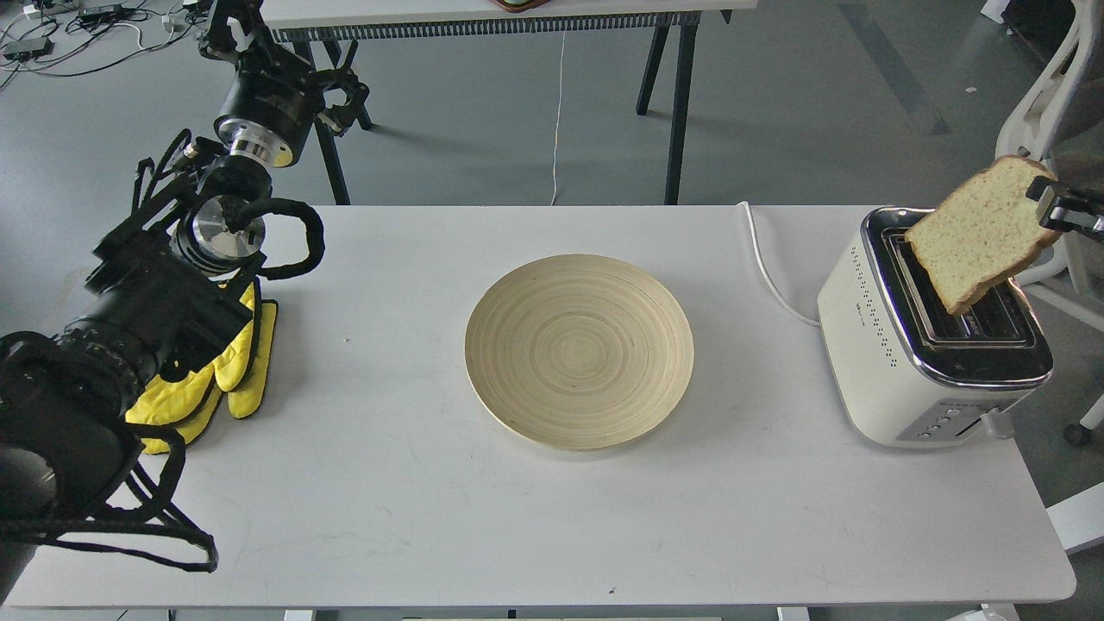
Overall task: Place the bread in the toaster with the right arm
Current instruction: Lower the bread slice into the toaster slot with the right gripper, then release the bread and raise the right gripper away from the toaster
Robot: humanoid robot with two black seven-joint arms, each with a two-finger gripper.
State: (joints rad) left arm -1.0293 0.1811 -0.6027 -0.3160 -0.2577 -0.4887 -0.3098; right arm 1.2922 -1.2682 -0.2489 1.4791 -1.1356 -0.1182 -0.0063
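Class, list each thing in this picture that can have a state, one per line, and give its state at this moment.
Bread: held tilted in the air over the toaster's slots, not yet in.
Toaster: upright on the table, slots empty, cord attached.
Plate: flat on the table, empty.
Right gripper: shut on the bread's top edge.
Left gripper: raised beyond the table's far edge; open.
Yellow mitts: lying on the table under the left arm.

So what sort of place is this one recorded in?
Most likely a robotics lab or workshop, not a home kitchen. The toaster and wooden plate sit on a plain white table. Around it are a bare grey floor, loose cables and an office chair.
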